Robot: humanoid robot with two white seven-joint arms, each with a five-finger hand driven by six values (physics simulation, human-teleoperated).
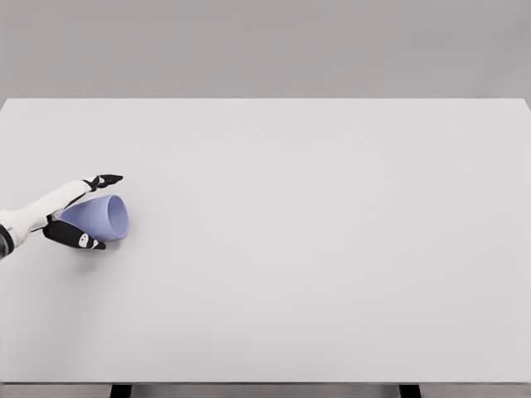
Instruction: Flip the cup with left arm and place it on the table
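A pale blue cup lies on its side at the left of the white table, its wide mouth facing right. My left hand comes in from the left edge and is still open around the cup: the black-tipped fingers reach over its far side and the thumb is at its near side. The cup's narrow base is hidden inside the hand. The right arm is out of the picture.
The table's near edge runs along the bottom of the view, with two dark legs below it. A grey wall rises behind the far edge.
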